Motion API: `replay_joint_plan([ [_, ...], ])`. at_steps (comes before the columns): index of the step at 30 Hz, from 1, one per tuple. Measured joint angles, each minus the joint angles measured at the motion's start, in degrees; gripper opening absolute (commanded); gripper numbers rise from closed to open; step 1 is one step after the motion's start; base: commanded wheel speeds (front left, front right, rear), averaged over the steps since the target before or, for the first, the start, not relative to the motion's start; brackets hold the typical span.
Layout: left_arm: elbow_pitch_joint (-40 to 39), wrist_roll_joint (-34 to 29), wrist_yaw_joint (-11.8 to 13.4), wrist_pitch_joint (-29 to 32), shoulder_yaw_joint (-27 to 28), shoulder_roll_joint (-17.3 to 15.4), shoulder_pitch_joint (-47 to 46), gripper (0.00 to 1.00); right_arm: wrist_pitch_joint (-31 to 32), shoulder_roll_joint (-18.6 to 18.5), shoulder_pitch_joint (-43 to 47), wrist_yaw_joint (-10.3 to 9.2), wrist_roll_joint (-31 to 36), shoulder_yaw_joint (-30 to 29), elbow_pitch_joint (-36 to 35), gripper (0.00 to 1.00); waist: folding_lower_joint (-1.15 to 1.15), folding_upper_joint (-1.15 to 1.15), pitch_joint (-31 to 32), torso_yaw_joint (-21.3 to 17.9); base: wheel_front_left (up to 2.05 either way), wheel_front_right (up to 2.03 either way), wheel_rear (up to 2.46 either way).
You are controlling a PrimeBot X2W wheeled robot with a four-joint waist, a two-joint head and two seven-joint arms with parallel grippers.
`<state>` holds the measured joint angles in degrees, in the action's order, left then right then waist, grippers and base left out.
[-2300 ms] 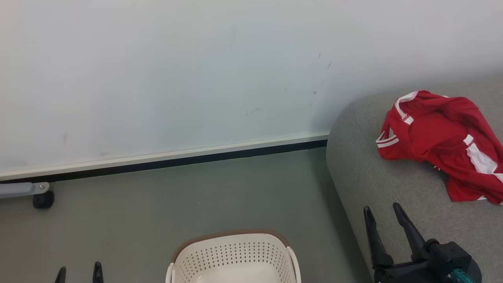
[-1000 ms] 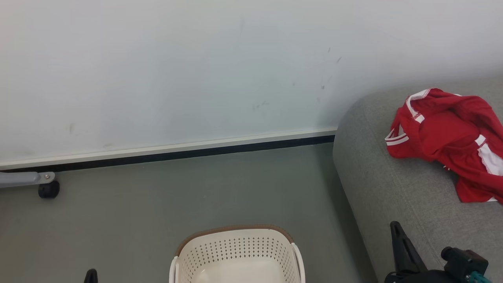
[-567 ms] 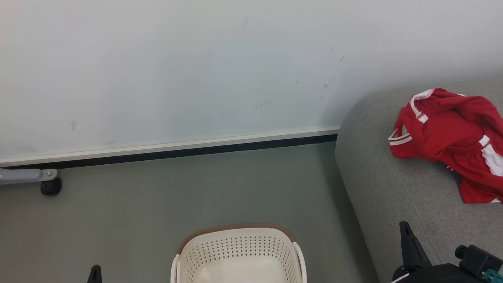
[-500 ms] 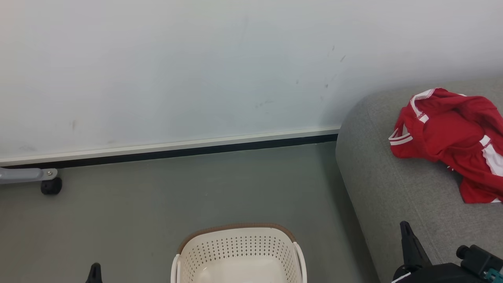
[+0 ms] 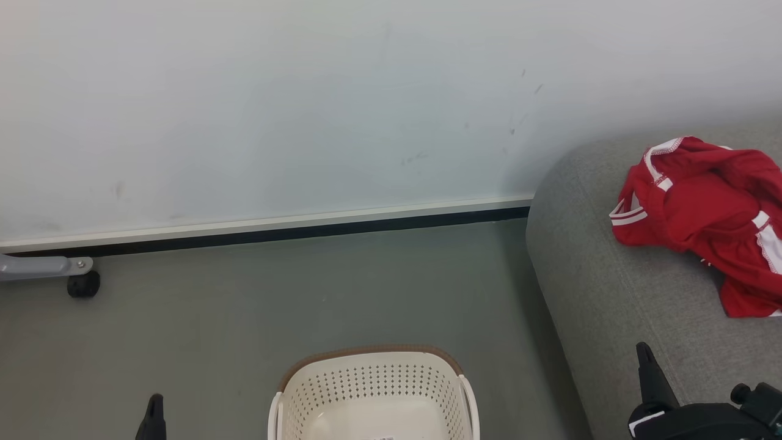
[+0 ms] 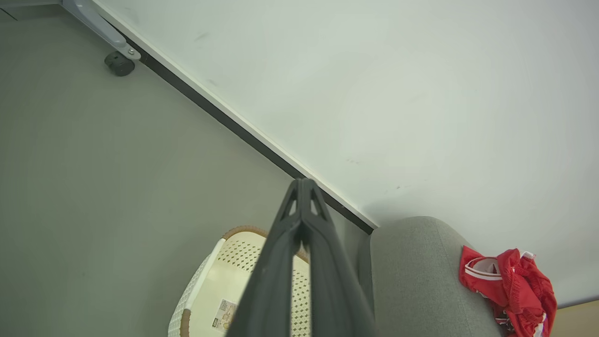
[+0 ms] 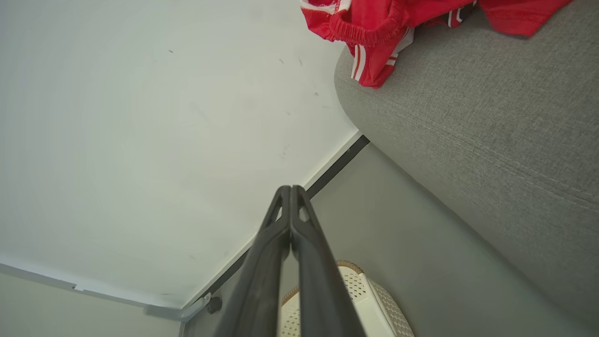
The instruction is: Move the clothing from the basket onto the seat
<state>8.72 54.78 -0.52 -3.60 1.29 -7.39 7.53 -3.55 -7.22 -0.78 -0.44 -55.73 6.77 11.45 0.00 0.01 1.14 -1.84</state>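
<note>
- Left hand [image 6: 303, 187] and right hand [image 7: 290, 192] are both pinched closed on nothing.
- Red clothing [image 5: 702, 214] lies on the seat [image 5: 586, 275], at its far left corner; the basket [image 5: 366, 385] looks empty.
- Risk: the thin fabric lies near that rounded corner and could slide to the floor [image 5: 305, 305] if brushed.
- The sticker [image 6: 223, 312] inside the basket is too small to read.

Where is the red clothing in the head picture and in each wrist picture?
Head view: red clothing at the right edge, on the grey seat.
Left wrist view: lower right corner.
Right wrist view: top edge, right of centre.
Shared landmark: the seat's rounded corner beside it.
</note>
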Motion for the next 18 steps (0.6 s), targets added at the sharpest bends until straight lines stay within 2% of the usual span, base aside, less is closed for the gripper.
replay_joint_plan([
  [18, 2.8, 13.5, -2.2, 3.5, 1.5, 1.7, -4.2, 0.0, 3.6, 1.7, -1.4, 2.56, -13.0, -5.2, 2.0, 0.0, 0.0, -0.01, -0.4, 0.7, 0.0, 0.0, 0.0],
])
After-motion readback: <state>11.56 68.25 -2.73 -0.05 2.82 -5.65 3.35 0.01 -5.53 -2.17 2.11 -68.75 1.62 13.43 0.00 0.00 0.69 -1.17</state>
